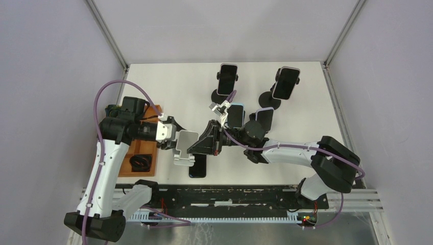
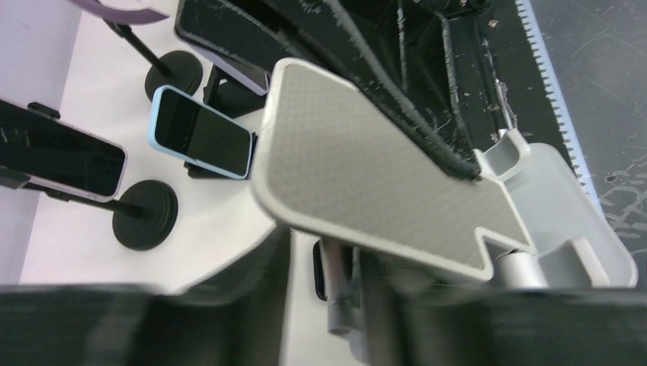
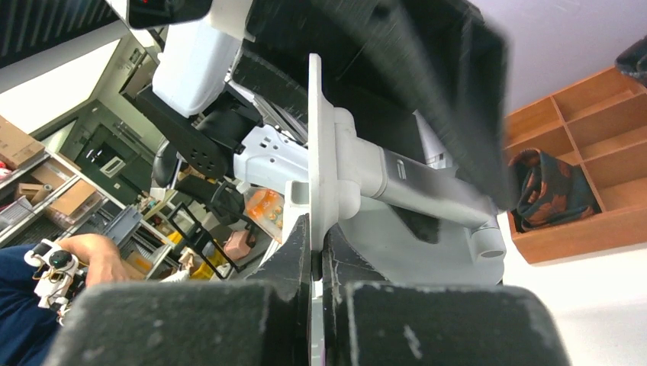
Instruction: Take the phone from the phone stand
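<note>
Top view first. The stand sits left of centre, caught between my two arms. The left gripper comes at it from the left and the right gripper from the right. The phone lies flat and dark on the table, just below the stand. Its upper end is hidden by the stand, and I can't say whether the two touch. I judge it's off the stand, and the arms are only handing over the stand. Other phones perch on their own stalks in the upper half, well apart. A wooden tray lies under the left arm.

Left wrist now. The stand's grey plate fills the middle, bare, with nothing resting on it. My own fingers are a dark blur along the bottom, with the silver post between them. They are apart, not gripping. A dark rounded corner at low centre may be the phone, but too little shows.

Right wrist. The plate is edge-on here, running down the middle. At bottom centre the right gripper has its fingers pressed together on that thin edge, so it's clamped on the stand. I reckon that's to take it over from the left gripper. The tray's compartments show at right, cut off by the frame.
</note>
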### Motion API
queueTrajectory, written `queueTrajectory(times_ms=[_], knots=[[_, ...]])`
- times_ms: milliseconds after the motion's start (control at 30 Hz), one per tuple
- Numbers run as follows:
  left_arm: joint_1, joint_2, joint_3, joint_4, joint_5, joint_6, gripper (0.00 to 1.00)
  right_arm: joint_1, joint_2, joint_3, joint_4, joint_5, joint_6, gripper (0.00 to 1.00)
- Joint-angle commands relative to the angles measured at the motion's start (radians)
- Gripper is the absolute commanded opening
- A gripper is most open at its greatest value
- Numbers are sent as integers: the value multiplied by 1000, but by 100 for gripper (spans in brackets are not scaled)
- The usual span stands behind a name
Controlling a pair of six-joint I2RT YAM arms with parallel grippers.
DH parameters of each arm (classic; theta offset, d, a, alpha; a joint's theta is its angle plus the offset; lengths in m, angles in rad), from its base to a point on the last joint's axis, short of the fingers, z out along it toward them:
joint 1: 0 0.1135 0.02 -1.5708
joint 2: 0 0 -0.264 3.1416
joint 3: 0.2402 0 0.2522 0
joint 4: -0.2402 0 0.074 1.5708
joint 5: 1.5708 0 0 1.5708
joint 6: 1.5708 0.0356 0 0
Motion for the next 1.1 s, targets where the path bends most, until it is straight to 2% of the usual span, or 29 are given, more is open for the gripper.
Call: queueTrajectory(times_ms=[0, 100, 133, 333, 400, 467, 567, 800, 1033, 1067], knots=[[0, 22, 36, -83, -65, 34, 61, -17, -83, -28, -32, -10, -88, 0], [0, 31, 53, -156, -78, 90, 84, -62, -134, -44, -171, -24, -215, 0], [0, 27, 53, -158, -80, 86, 88, -78, -153, -46, -228, -26, -264, 0], [0, 0, 44, -137, -103, 38, 92, -131, -207, -9, -516, -1, -546, 0], [0, 9, 45, -137, -94, 14, 96, -131, -208, 11, -566, 9, -595, 0], [0, 28, 49, -137, -72, -17, 92, -132, -203, 31, -590, 18, -622, 0], [0, 71, 58, -138, -31, -77, 75, -128, -191, 50, -592, 25, -644, 0], [-1, 158, 52, -157, 22, -139, 52, -104, -184, 66, -542, 55, -680, 0], [0, 180, 50, -136, 64, -197, 50, -75, -155, 96, -535, 67, -705, 0], [0, 184, 50, -136, 67, -208, 47, -73, -152, 100, -533, 71, -708, 0]])
